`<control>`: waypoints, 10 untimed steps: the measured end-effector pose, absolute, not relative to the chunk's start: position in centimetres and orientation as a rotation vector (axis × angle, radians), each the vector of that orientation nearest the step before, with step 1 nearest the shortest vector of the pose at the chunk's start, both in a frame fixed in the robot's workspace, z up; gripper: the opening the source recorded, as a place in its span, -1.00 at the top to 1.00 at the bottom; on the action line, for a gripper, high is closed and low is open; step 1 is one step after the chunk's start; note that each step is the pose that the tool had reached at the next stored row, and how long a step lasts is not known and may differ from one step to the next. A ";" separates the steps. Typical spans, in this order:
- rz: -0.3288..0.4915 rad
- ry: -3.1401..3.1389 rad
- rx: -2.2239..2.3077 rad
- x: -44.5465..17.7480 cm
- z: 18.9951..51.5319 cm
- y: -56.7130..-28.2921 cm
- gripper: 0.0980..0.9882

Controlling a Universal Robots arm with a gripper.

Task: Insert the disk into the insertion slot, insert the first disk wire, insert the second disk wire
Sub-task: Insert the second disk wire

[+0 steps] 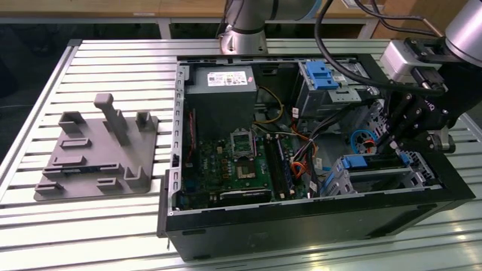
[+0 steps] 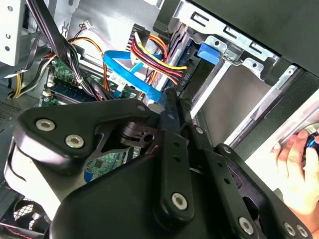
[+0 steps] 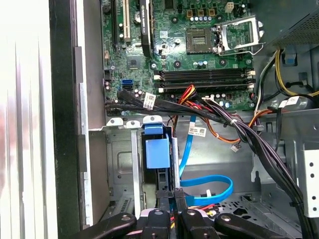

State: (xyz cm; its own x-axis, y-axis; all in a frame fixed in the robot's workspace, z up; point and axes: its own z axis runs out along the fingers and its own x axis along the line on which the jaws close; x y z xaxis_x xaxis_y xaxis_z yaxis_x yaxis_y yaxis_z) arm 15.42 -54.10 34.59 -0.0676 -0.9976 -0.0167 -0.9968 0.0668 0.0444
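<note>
Blue-framed disk (image 3: 155, 158) sits in insertion slot (image 3: 119, 159), beside nearly closed jaws, likely holding something.

A grey fixture plate (image 1: 98, 155) lies on my slatted surface (image 1: 98, 226). Beside it sits the open computer case (image 1: 301, 226). Inside I see a green motherboard (image 3: 199, 45).

Worktop (image 1: 105, 226): pale slatted metal, long grooves running across, fills most of the exterior view
Light: bright glare on near slats
Far edge: wooden furniture (image 1: 98, 8) strip, white frame legs below
Under far furniture: dark, unclear
Walls, windows: cannot tell
</note>
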 end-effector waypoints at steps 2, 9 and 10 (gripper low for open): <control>-0.069 -2.281 2.133 15.4 34.5 -54.1 0.87; -0.069 -2.281 2.133 15.4 34.4 -54.1 0.87; -0.069 -2.281 2.133 15.4 34.3 -54.1 0.87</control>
